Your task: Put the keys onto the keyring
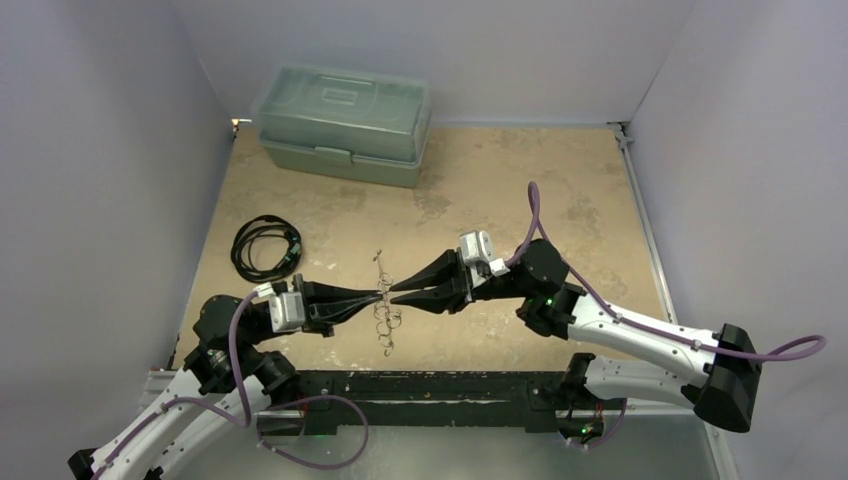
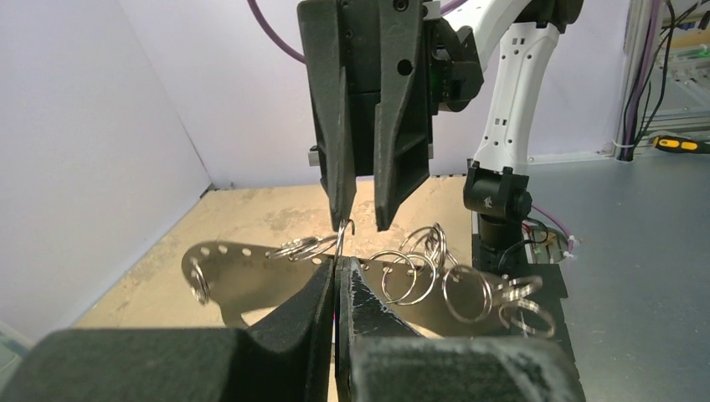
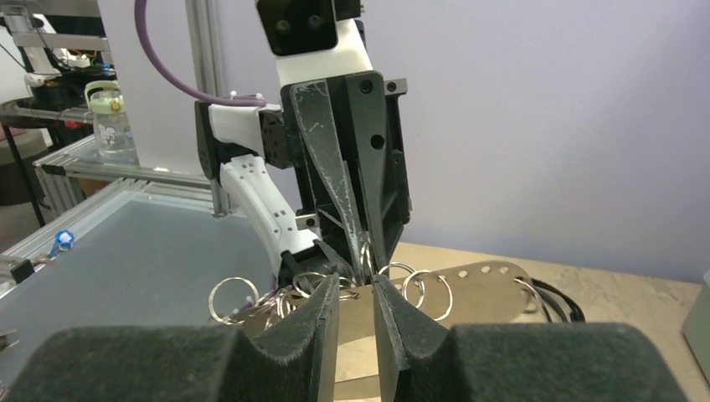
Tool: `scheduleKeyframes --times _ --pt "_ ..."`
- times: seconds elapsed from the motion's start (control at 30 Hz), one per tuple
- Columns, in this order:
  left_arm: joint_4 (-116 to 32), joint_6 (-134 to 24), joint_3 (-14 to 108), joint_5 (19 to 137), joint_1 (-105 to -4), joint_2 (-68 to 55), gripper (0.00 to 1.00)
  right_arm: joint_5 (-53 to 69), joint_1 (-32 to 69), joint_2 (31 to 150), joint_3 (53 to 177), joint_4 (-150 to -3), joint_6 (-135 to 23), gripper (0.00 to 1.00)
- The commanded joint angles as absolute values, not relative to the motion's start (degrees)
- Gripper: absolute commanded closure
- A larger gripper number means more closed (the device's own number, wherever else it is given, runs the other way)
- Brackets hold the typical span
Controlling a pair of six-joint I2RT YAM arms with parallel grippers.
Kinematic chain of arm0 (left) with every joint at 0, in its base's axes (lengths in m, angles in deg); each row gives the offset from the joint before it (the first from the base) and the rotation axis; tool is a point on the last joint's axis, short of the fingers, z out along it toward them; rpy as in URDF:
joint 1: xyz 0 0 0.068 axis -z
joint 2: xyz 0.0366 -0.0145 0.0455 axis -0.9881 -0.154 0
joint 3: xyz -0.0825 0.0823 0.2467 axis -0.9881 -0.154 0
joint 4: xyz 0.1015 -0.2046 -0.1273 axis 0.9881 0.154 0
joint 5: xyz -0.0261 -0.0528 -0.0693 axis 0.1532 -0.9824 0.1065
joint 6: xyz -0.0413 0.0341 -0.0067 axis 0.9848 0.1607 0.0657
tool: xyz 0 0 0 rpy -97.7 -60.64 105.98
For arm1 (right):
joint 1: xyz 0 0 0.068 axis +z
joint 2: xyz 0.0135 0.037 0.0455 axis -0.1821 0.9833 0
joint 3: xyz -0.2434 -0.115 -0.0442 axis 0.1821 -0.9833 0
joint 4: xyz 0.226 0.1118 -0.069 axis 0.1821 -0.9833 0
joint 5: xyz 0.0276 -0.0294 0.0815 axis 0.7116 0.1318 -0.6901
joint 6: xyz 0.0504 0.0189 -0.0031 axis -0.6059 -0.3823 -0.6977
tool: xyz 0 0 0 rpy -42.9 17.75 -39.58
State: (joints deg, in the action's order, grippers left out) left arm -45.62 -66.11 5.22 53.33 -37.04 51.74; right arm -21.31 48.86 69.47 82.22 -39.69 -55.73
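At the 6 o'clock edge, a black mounting rail (image 1: 430,390) carried both arm bases. Beyond it lay the tabletop (image 1: 560,200), a tan, mottled surface with pale worn patches. Plain pale walls (image 1: 110,150) enclosed it at 9, 12 and 3 o'clock.

Near the centre of the tabletop, the two arms met tip to tip. The left pincer (image 1: 378,297) reached in from 8 o'clock. Its fingers were pressed together, pinching the keyring (image 2: 243,285), which it held off the surface. The keyring was a silvery piece with a row of small holes, and a cluster of split rings (image 2: 419,276) dangled from it. The right pincer (image 1: 395,291) reached in from 4 o'clock. Its fingers stood slightly spread just beside the left fingertips, with nothing clearly clamped between them.

A black coiled cable (image 1: 265,248) lay flat at 9 o'clock, well apart from the pincers.

At 11 o'clock, against the far wall, stood a translucent green toolbox (image 1: 345,120). Its lid was closed and its latch faced 6 o'clock. Its contents could not be made out through the lid.
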Motion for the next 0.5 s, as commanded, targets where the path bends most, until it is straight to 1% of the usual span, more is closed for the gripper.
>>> scheduleKeyframes --times 0.0,0.47 --pt "-47.7 -65.5 5.8 54.2 -37.5 51.8 1.0 -22.6 49.2 68.5 82.4 -36.1 -56.0 0.76" --pt "-47.9 -65.4 5.5 53.4 -37.6 52.2 1.0 -22.5 49.3 71.5 83.4 -35.8 -56.2 0.76"
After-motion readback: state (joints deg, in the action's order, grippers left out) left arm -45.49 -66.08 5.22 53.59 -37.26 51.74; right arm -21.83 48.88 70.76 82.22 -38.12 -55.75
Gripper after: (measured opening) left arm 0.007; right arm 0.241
